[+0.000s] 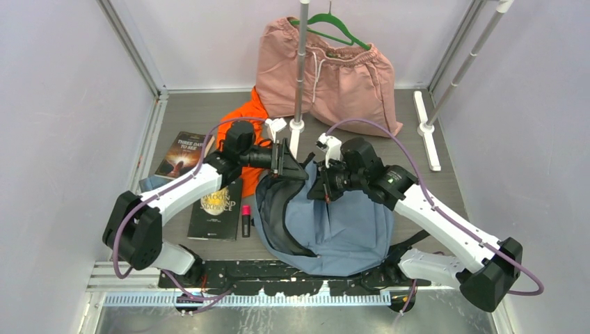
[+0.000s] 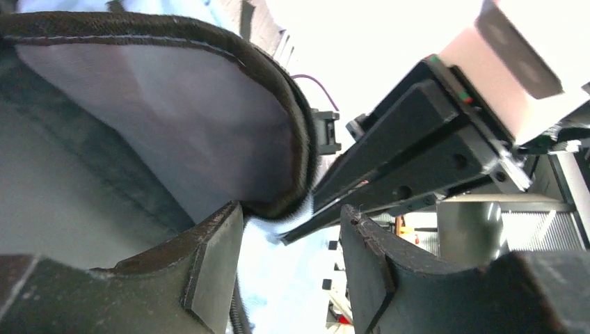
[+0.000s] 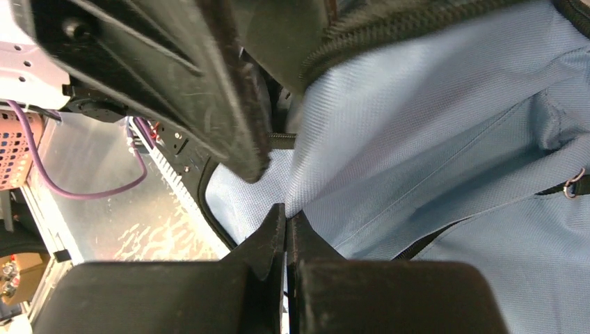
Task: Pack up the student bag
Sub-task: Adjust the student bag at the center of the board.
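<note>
Two grippers meet at the student bag (image 1: 341,229), which spreads from the jaws back twd the arm bases. R gripper (image 3: 286,212) is pinched tight on its blue fabric. L gripper (image 2: 292,216) is part-open, w/ the bag's black rim at its gap and the R fingers just opposite. Beyond the jaws: orange garment (image 1: 256,106), then pink shorts (image 1: 348,76).
</note>
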Robot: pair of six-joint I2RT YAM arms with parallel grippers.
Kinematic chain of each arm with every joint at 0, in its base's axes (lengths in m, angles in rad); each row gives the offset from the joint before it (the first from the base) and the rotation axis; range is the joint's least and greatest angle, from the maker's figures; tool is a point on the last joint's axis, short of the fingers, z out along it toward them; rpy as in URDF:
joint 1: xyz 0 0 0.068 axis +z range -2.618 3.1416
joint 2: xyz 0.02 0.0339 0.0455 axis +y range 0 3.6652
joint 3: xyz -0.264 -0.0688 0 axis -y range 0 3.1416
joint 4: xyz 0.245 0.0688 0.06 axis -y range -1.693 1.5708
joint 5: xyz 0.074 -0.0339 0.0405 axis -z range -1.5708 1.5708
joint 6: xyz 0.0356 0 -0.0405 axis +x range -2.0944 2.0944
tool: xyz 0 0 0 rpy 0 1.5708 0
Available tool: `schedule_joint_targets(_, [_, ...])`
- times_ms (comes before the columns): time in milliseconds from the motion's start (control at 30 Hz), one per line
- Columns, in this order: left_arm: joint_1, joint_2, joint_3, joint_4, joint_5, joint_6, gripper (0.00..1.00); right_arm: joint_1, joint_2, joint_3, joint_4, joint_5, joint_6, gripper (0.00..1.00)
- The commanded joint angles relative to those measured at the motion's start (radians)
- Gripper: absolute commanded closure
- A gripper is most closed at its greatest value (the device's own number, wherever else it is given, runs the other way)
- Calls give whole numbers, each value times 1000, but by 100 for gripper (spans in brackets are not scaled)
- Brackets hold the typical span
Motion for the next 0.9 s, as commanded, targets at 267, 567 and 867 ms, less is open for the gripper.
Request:
schedule_joint_targets(267, [30,-90,94,-426,-95,334,42,1,41,80,-2,-54,-40,99])
schedule_joint_targets(567, [12,53,29,68,39,-3,42,1,62,82,-11,-36,-60,99])
schedule_joint_targets(867, [15,83,61,50,-29,-49,100,1,1,68,-50,123,-8,8])
